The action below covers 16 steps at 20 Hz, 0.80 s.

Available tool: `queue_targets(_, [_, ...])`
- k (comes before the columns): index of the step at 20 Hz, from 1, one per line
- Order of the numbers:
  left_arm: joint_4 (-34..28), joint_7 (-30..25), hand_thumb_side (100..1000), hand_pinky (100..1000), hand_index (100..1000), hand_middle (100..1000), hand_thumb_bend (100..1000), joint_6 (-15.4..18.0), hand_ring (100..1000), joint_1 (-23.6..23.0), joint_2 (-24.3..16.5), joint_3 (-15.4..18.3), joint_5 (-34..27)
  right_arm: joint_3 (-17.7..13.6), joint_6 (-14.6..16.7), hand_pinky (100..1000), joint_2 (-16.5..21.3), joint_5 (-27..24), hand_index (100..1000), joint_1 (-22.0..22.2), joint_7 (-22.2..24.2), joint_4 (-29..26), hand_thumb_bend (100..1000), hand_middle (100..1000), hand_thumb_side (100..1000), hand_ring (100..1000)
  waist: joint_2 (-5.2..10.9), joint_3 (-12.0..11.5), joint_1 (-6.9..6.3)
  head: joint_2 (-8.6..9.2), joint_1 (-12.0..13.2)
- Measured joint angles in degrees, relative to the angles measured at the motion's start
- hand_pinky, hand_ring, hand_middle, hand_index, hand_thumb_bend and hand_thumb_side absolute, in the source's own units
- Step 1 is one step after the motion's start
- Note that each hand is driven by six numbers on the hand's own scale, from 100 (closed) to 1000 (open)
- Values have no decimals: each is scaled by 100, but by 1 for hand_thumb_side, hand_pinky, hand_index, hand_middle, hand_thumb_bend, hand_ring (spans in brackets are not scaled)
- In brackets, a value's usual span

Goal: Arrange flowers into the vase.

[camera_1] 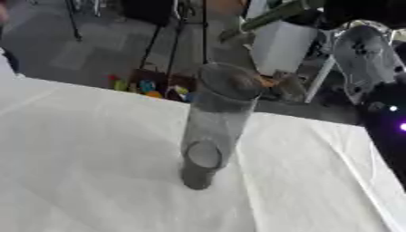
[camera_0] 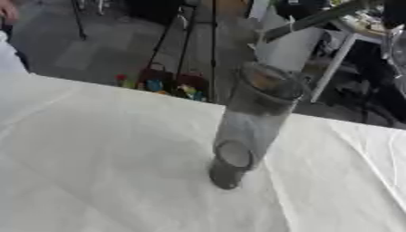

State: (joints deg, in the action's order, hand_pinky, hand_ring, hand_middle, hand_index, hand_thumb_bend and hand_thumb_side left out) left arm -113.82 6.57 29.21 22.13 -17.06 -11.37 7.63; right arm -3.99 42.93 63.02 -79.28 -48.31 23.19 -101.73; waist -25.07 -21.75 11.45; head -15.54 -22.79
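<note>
A tall clear glass cylinder vase (camera_0: pixel 252 122) stands upright mid-desk on the white cloth-covered desk (camera_0: pixel 95 172). A silver-black robot part (camera_1: pixel 364 59) shows upper right, well apart; its fingers cannot be told.

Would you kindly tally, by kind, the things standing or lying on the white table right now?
Glass vase: 1, upright on the white tablecloth
Flowers on the table: 0
Robot hands over the table: 1
Total on the table: 1
</note>
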Motion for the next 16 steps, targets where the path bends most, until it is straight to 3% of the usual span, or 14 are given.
queue_targets(16, [0, 0, 1000, 677, 966, 948, 100, 0, 1000, 1, 0, 1, 30, 245, 5, 100, 124, 781, 156, 273, -5, -139, 100, 100, 245, 100, -49, -47, 4, 6, -22])
